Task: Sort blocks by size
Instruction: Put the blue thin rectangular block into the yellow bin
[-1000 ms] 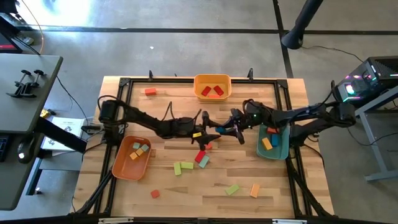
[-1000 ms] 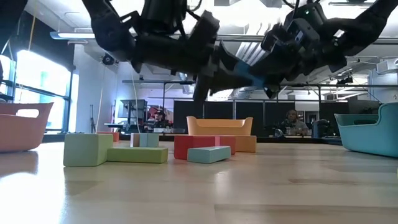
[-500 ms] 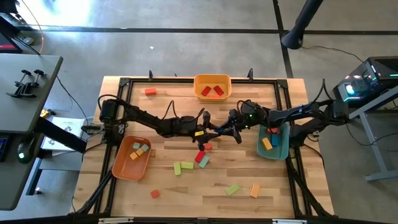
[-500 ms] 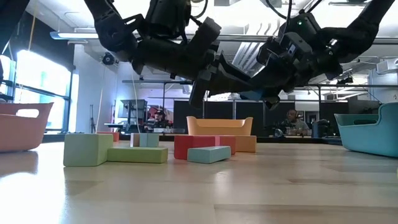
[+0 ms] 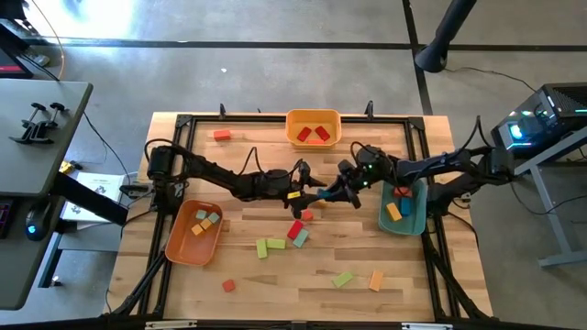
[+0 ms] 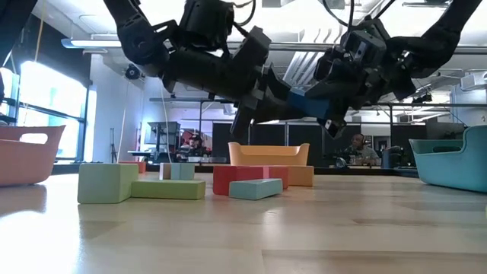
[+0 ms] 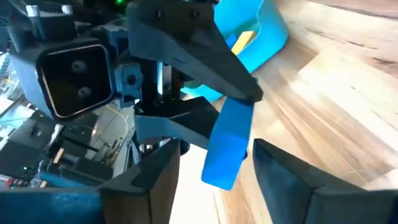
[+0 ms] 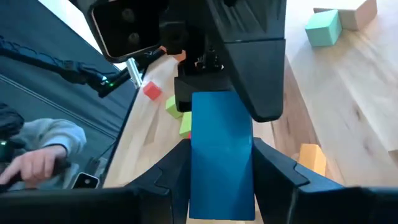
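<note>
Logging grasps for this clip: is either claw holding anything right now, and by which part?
The right claw grips a blue block by its long side faces near one end, in the air above the table. The left claw brackets the block's free end, jaws apart, not clamped.

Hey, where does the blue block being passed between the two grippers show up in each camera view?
High view: blue block mid-table, between the gripper tips.
Low view: it hangs above the table, upper middle.
Left wrist view: centre, clamped by the right gripper.
Right wrist view: bottom centre, between that gripper's own fingers.
Shared landmark: the teal tray, also in the low and left wrist views.
</note>
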Robot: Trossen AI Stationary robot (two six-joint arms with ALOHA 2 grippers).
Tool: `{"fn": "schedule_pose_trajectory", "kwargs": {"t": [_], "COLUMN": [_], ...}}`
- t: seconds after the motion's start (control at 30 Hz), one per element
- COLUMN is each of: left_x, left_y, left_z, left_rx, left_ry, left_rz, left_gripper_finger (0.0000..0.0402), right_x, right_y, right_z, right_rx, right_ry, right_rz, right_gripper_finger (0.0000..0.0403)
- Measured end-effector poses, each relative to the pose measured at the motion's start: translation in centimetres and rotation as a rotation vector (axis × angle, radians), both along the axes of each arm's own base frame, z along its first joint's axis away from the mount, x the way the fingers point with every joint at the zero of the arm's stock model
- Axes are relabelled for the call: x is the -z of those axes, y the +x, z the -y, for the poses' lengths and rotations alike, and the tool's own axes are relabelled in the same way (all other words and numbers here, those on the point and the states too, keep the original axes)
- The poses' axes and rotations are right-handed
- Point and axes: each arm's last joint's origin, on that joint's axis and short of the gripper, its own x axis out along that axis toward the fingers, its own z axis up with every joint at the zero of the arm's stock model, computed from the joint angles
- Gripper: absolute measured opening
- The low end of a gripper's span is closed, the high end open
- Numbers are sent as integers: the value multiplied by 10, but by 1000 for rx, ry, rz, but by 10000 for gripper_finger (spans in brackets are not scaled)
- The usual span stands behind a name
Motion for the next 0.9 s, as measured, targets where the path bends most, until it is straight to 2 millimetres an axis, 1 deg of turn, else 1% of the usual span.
{"fn": "schedule_pose_trajectory", "kwargs": {"t": [0.13, 0.27, 0.57, 0.77, 0.9], "left_x": [-1, -1, -3, -3, -2], "left_y": [0, 0, 1, 1, 0], "left_z": [1, 3, 4, 8, 11], "left_rx": [31, 83, 107, 147, 142], "left_ry": [-10, -62, -83, -117, -162], "left_rz": [11, 16, 33, 38, 28], "left_gripper_finger": [196, 185, 133, 103, 73], "right_x": [0, 0, 0, 0, 0], "right_y": [0, 0, 0, 2, 3], "right_z": [1, 1, 1, -7, -9], "right_rx": [6, 8, 14, 4, 53], "right_ry": [12, 10, 13, 13, 2], "right_rz": [-4, -2, -4, -10, -15], "right_gripper_finger": [129, 129, 129, 130, 148]}}
